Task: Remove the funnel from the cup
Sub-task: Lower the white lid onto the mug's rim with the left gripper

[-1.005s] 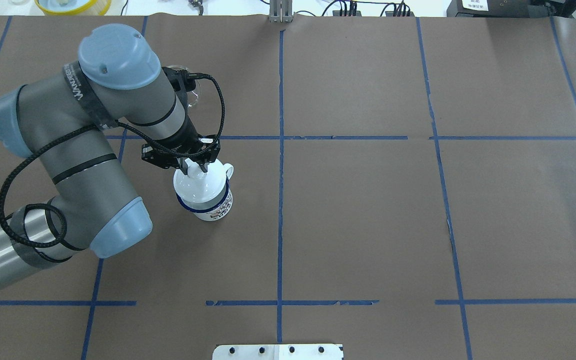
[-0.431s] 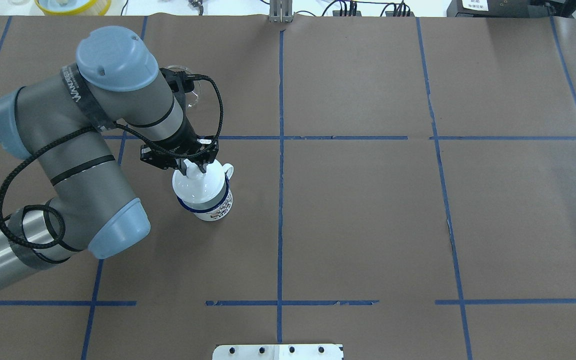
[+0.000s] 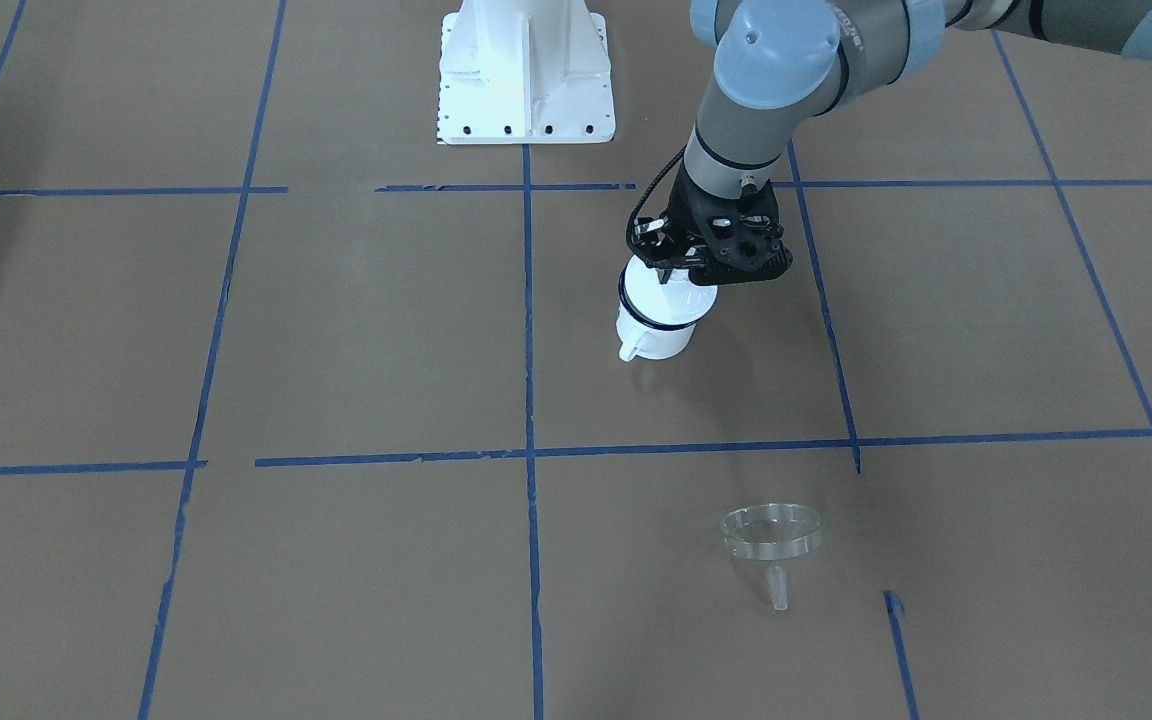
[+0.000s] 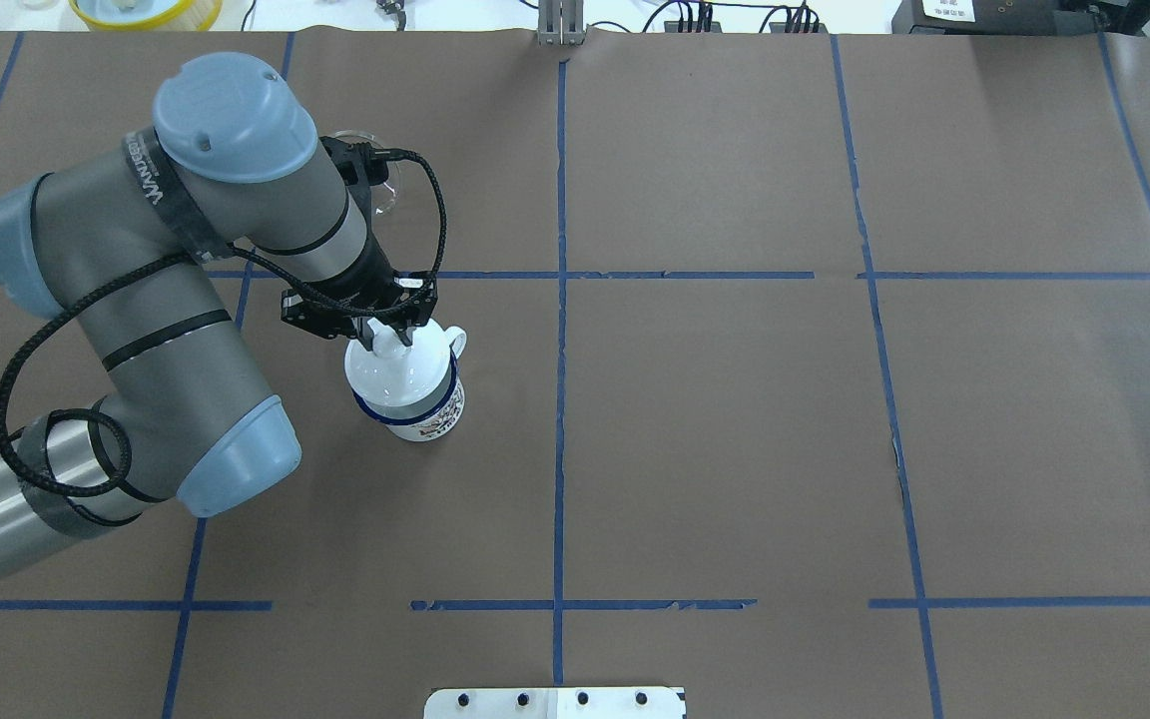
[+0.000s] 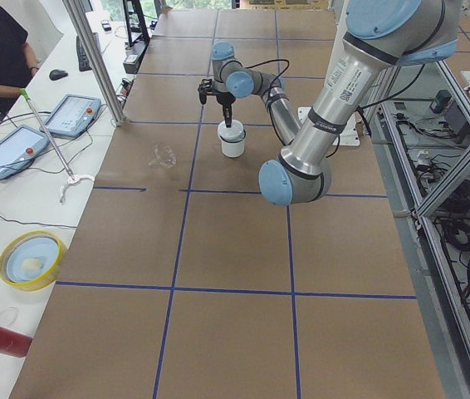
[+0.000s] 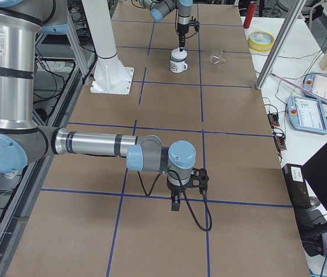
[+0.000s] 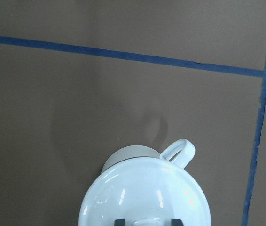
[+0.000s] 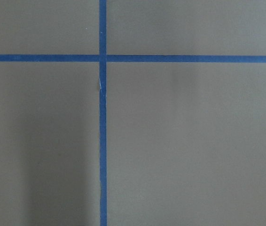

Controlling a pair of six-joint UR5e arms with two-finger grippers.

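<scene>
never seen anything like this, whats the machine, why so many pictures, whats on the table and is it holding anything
The machine is a two-armed robot at a table covered in brown paper with blue tape lines. Each arm ends in a two-finger gripper.

The pictures show one moment from several cameras: one above and behind the robot, one facing it, one at each end of the table, and one on each wrist.

A white cup stands on the table with a white knobbed lid on top. A clear funnel lies apart on the paper, not in the cup.

The left gripper is down at the lid, with a finger on each side of the knob. I cannot tell whether it is clamping. The right gripper hangs over bare paper, far from the cup.
</scene>
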